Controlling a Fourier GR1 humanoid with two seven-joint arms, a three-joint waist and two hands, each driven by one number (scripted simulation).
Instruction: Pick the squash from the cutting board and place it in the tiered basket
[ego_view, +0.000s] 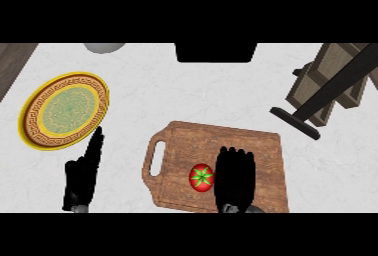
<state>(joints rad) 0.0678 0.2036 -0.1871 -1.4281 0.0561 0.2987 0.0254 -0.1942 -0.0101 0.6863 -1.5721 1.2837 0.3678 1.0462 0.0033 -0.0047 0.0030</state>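
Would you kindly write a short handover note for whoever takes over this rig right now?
Left hand: open, resting at lower left beside the plate, holding nothing.
Right hand: open, over the cutting board, just right of the squash.
Squash: red, round, green-topped, lying on the board, not grasped.
Tiered basket: far right of the counter.
Done: nothing yet. Left: grasp the squash, lift it, place it in the basket.

Open counter (221, 95) btw cutting board (221, 140) & tiered basket (328, 67); black post (330, 89) slants across.
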